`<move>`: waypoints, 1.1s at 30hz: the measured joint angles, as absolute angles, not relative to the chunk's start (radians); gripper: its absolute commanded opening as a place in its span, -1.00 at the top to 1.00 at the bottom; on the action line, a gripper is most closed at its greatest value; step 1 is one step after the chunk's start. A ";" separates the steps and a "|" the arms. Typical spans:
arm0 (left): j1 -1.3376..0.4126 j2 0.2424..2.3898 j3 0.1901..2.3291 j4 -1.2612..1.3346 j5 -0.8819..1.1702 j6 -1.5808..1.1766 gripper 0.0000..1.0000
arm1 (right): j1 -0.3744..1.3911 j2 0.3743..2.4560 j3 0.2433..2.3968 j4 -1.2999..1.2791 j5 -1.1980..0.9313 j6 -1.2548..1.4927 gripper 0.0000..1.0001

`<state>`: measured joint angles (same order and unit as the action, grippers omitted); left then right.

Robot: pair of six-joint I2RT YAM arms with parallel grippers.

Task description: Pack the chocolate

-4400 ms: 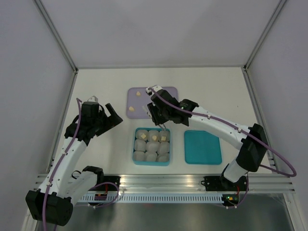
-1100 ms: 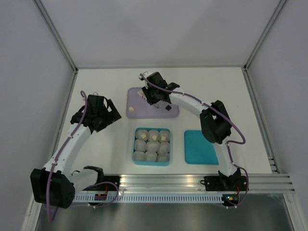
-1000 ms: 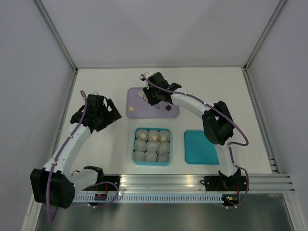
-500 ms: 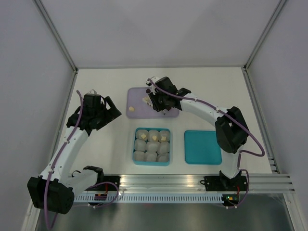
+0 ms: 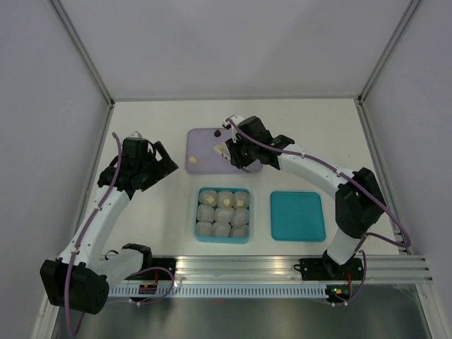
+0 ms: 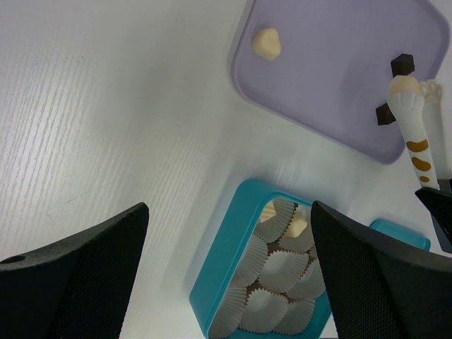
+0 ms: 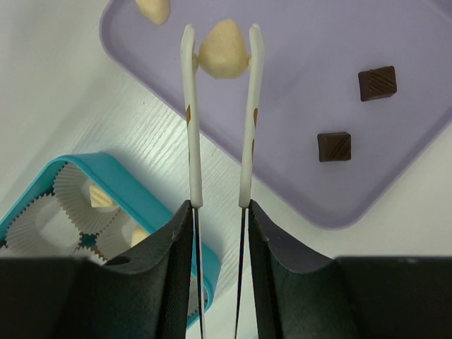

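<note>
The step in hand looks like the carry. The right gripper (image 7: 221, 37) is closed on a cream chocolate (image 7: 223, 56), pinched between the tips of its long thin fingers over the left part of the lavender tray (image 7: 304, 56), at the far middle of the bench (image 5: 148, 120). How high it hangs above the tray I cannot tell.

On the tray lie a second cream piece (image 7: 153, 8) by the left edge, one dark square (image 7: 377, 82) and a second dark square (image 7: 333, 146) further right. The teal box (image 6: 215, 282) sits just on the near side of the tray, filled with white paper cups (image 6: 282, 272). In the top view the three cups of the far row each seem to hold a pale piece, and the others look empty.

The next move probably calls for a short swing toward the near side, then lining up over an empty cup. The tips should go down inside its fluted wall and open gently. The piece is small and rounded and could roll, and the cups are light and may shift.

The left gripper (image 5: 167, 158) is spread wide and holds nothing. It hovers over the left of the bench, well apart from the box.

The bench is matte white with a faint wood grain. A flat teal lid (image 5: 297, 215) lies right of the box. Pale grey panels close in three sides, with metal posts at the far corners and a slotted rail along the near edge.
</note>
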<state>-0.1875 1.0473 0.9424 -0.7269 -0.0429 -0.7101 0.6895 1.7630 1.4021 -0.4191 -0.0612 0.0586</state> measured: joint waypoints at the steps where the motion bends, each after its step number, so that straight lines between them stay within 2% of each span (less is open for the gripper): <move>1: -0.187 1.047 0.942 -0.727 -0.043 -0.710 -0.99 | 0.690 1.742 1.386 -0.418 -0.064 0.059 0.69; 20: -0.187 1.047 0.923 -0.726 -0.022 -0.710 -0.99 | 0.690 1.411 1.151 -0.460 -0.135 0.052 0.67; 33: -0.187 1.025 0.909 -0.725 0.006 -0.710 -0.99 | 0.761 1.309 1.070 -0.499 -0.149 0.064 0.66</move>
<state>-0.1875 1.0252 0.9092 -0.7254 0.0055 -0.7097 0.7609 1.3094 1.0702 -0.4992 -0.1486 0.0635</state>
